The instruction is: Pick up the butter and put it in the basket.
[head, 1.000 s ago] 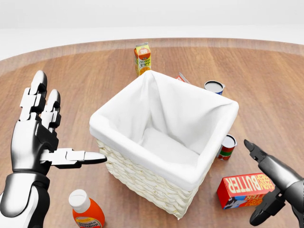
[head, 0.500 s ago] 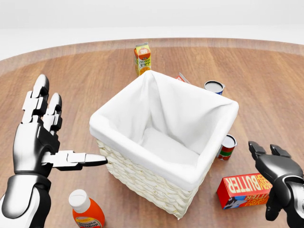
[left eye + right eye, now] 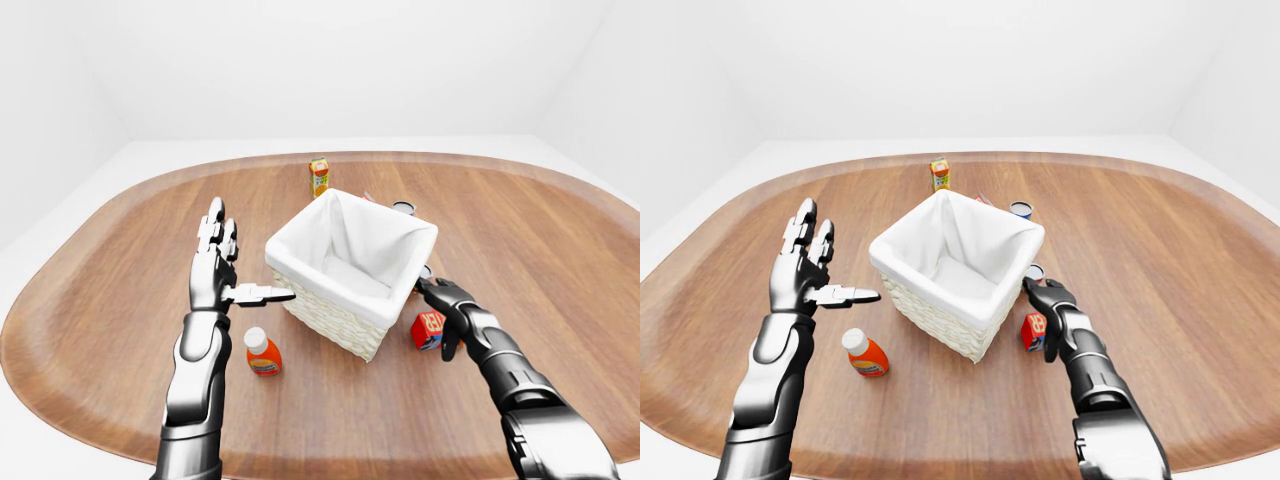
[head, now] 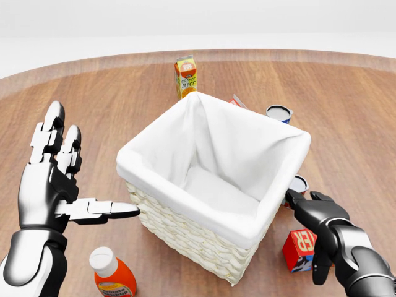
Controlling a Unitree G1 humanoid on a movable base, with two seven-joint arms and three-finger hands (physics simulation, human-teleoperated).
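The butter (image 4: pixel 299 246) is a red box lying on the wooden table at the lower right of the head view, just right of the basket. My right hand (image 4: pixel 317 230) lies over the box's right part, its fingers spread about it and not clearly closed; the box rests on the table. The basket (image 4: pixel 185 234) is wicker with a white cloth liner, stands mid-view and looks empty. My left hand (image 4: pixel 79 180) is open and empty, held upright left of the basket with its thumb pointing at the basket's wall.
An orange bottle (image 4: pixel 112 273) lies at the bottom left near my left arm. A juice carton (image 4: pixel 185 75) stands above the basket. Two cans (image 4: pixel 279 113) (image 4: pixel 299 185) stand right of the basket. The round table's edge (image 3: pixel 100 400) curves around.
My right hand has moved left over the butter box, covering most of its label. My left hand has hardly moved.
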